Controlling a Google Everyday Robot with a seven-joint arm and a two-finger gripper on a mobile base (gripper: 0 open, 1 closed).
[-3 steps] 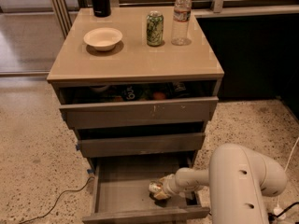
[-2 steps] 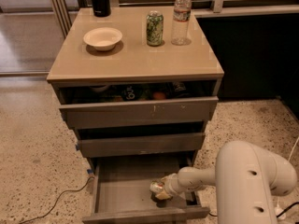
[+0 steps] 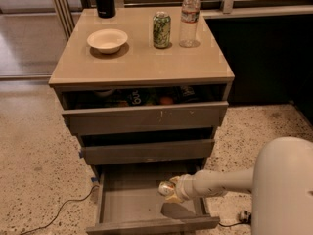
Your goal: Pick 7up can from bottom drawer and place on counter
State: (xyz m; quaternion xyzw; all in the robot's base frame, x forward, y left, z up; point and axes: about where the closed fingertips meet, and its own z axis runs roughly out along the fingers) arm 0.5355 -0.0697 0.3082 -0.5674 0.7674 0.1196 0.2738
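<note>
The bottom drawer (image 3: 128,199) is pulled out, with a plain grey inside. My gripper (image 3: 167,189) reaches into it from the right on a white arm (image 3: 220,180). It is shut on the 7up can (image 3: 164,186), a small silver can, and holds it a little above the drawer floor, where a dark shadow lies under it. The fingers hide much of the can. The tan counter (image 3: 142,65) tops the cabinet above.
On the counter stand a white bowl (image 3: 107,39), a green-patterned can (image 3: 162,30), a clear plastic bottle (image 3: 189,18) and a black bottle (image 3: 104,0). The top drawer (image 3: 146,116) is partly open with several items inside. A cable (image 3: 58,212) lies on the floor at the left.
My gripper has risen a little off the drawer floor with the can in it; a shadow now shows beneath it.
</note>
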